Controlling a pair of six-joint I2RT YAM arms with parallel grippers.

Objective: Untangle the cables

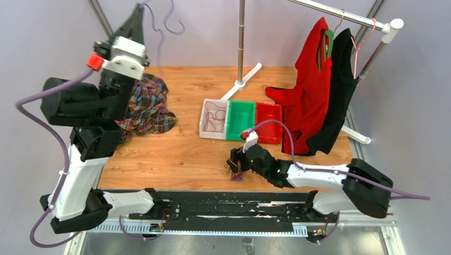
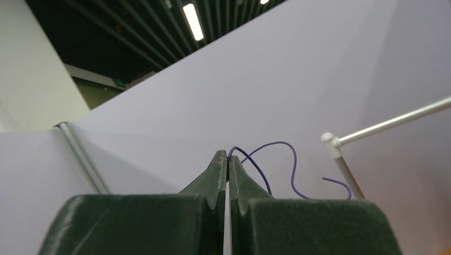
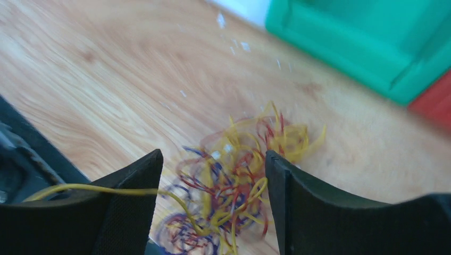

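My left gripper [image 1: 141, 6] is raised high at the back left and is shut on a thin purple cable [image 1: 169, 18] that curls up and to the right; the left wrist view shows the cable [image 2: 291, 159] pinched between the closed tips [image 2: 228, 157]. A tangled bunch of yellow, dark red and purple cables [image 1: 234, 172] lies near the table's front edge. My right gripper [image 1: 235, 159] is open just above it. In the right wrist view the bunch [image 3: 234, 180] lies between and below the spread fingers [image 3: 213, 159]. Dark red cable loops [image 1: 214, 118] lie in the white bin.
White [image 1: 204, 130], green [image 1: 240, 135] and red [image 1: 278, 125] bins sit side by side mid-table. A plaid cloth [image 1: 151, 109] lies at the left. A red and a black garment [image 1: 314, 95] hang from a rack [image 1: 340, 16] at the right. A stand pole [image 1: 241, 42] rises behind the bins.
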